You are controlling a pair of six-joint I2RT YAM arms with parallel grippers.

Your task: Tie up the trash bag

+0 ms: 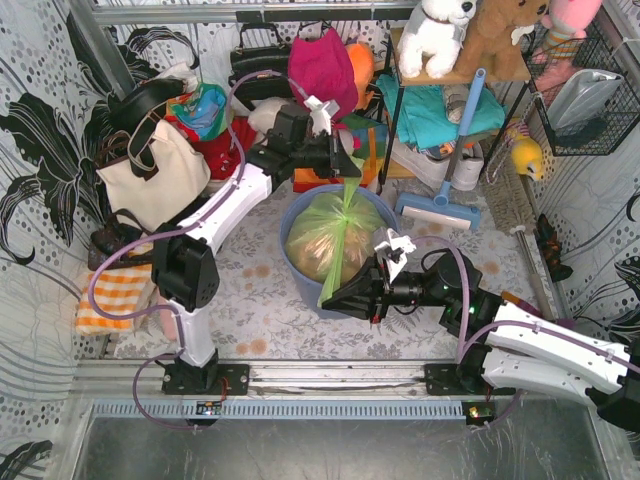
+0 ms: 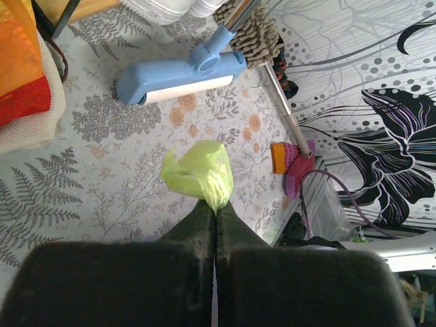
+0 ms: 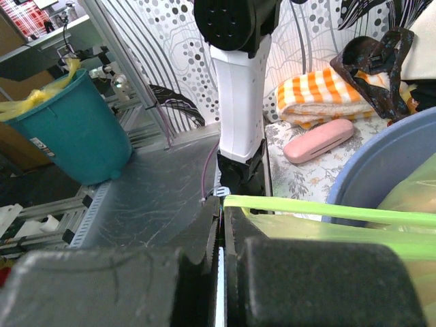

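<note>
The light-green trash bag (image 1: 333, 238), with tan paper showing through, sits in the round blue-grey bin (image 1: 292, 268) at the table's middle. My left gripper (image 1: 352, 166) is beyond the bin, shut on one stretched strip of the bag; a tuft of green plastic (image 2: 199, 170) sticks out past its tips (image 2: 216, 206). My right gripper (image 1: 336, 300) is at the bin's near side, shut on another strip of the bag (image 1: 332, 270), which runs taut from its tips (image 3: 223, 206) to the bin in the right wrist view (image 3: 320, 210).
A blue floor brush (image 1: 441, 208) lies right of the bin. Handbags (image 1: 155, 170) and clothes crowd the back left, a shelf with plush toys (image 1: 440, 35) the back. An orange checked cloth (image 1: 113, 297) and pink case (image 3: 319, 139) lie at the left.
</note>
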